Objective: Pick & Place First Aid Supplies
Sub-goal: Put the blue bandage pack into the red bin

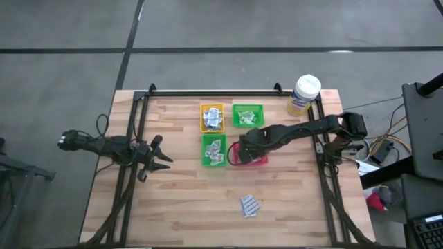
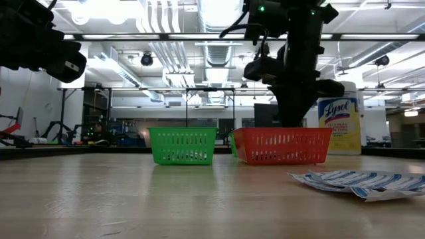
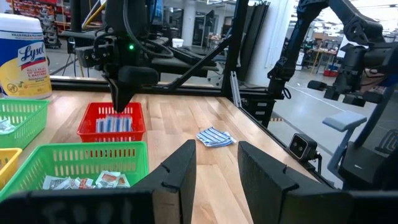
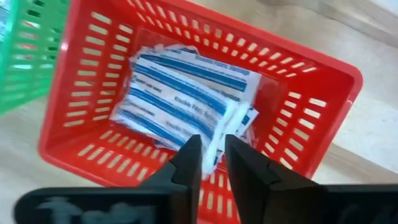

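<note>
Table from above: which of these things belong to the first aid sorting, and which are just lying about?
Job:
blue-and-white pads, loose on the table
blue-and-white pads in the red tray
white sachets in the near green tray
right gripper, over the red tray

Lying about:
yellow canister, at the far right corner
left gripper, open, waiting at the left

Pads [image 4: 180, 93] in tray [image 4: 323, 74] beneath right pincer [image 4: 213, 158]
</note>
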`<act>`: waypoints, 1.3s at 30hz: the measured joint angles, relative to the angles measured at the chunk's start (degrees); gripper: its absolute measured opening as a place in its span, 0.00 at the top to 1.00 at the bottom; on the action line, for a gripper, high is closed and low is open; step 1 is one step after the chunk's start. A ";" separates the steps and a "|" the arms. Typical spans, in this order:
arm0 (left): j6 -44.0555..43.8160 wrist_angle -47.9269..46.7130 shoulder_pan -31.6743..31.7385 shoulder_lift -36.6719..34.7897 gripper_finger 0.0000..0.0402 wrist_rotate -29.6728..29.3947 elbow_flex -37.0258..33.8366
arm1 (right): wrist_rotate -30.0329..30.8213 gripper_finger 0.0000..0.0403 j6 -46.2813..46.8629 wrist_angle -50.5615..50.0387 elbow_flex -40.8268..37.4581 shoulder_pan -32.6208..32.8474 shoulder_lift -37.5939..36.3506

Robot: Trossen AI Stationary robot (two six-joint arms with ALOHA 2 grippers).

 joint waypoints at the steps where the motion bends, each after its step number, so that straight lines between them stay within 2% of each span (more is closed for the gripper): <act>1: 0.00 0.00 0.00 0.01 0.71 0.00 0.00 | 0.00 0.81 -0.01 0.00 -0.27 -0.06 0.01; 7: 0.01 0.00 -0.01 0.01 0.71 0.00 0.00 | -0.70 0.71 -3.84 -0.76 -0.01 -0.42 -1.21; 14: 0.04 -0.02 0.01 0.01 0.71 0.00 0.00 | -0.27 0.68 -5.20 -6.25 4.27 0.62 -6.48; 22: 1.10 -0.04 0.01 0.08 0.71 0.00 0.00 | -0.23 0.73 -9.23 -6.35 6.74 4.34 -12.79; 27: 1.43 -0.07 0.01 0.10 0.71 0.00 0.00 | -4.32 0.76 -10.32 -6.33 6.26 7.81 -15.66; 33: 1.55 -0.13 0.00 0.16 0.71 0.00 0.02 | -8.41 0.79 -9.16 -6.28 5.16 12.84 -16.74; 39: 1.55 -0.15 0.01 0.18 0.71 0.00 0.02 | -8.76 0.81 -8.45 -6.27 4.60 17.18 -15.77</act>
